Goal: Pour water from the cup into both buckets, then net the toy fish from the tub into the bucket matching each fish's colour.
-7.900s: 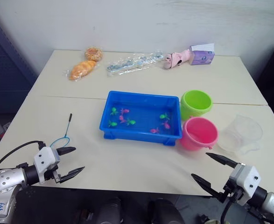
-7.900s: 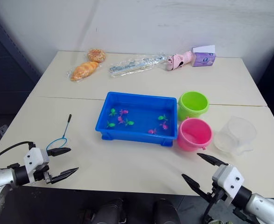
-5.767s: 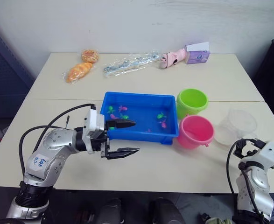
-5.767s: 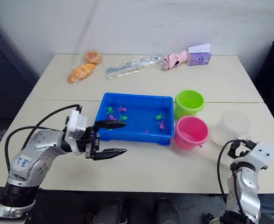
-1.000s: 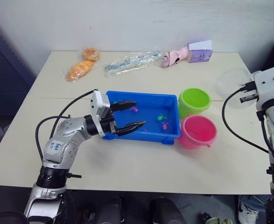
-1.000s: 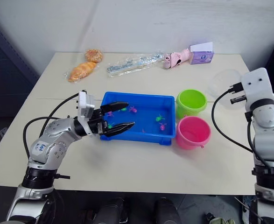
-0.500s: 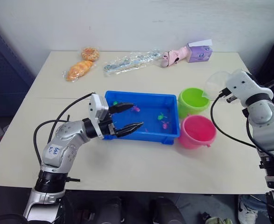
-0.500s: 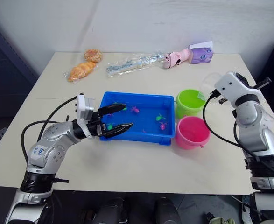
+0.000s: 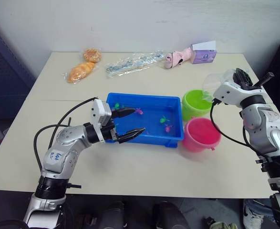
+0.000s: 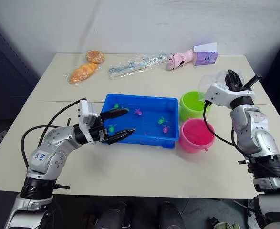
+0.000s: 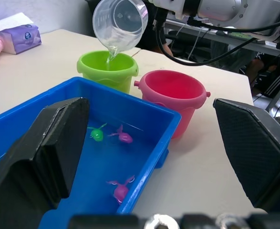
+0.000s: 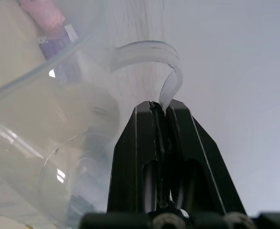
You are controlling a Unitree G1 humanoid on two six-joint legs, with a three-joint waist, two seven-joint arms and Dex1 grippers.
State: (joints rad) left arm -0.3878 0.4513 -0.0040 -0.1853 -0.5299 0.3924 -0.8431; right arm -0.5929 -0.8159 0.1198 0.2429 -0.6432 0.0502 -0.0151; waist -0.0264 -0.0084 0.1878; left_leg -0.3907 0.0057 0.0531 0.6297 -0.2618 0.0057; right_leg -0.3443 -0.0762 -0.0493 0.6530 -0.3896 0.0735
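My right gripper [image 9: 241,76] is shut on the handle [image 12: 151,50] of the clear cup [image 9: 213,84]. The cup hangs tilted over the lime green bucket [image 9: 197,103], and a thin stream of water [image 11: 112,51] runs from its lip into that bucket. The pink bucket [image 9: 202,134] stands just in front of the green one. Both are at the right end of the blue tub [image 9: 147,138]. Small pink and green toy fish [image 9: 167,127] float in the tub. My left gripper [image 9: 140,119] is open, well above the tub's near left part, with nothing between its fingers.
Along the table's far edge lie two bagged breads [image 9: 82,71], a clear plastic packet [image 9: 132,63], a pink toy [image 9: 175,58] and a purple tissue box [image 9: 204,53]. A seam [image 9: 63,100] runs across the table behind the tub.
My right arm has brought the cup left and tipped it further over the green bucket, and water now runs out. My left gripper has moved up and in over the tub.
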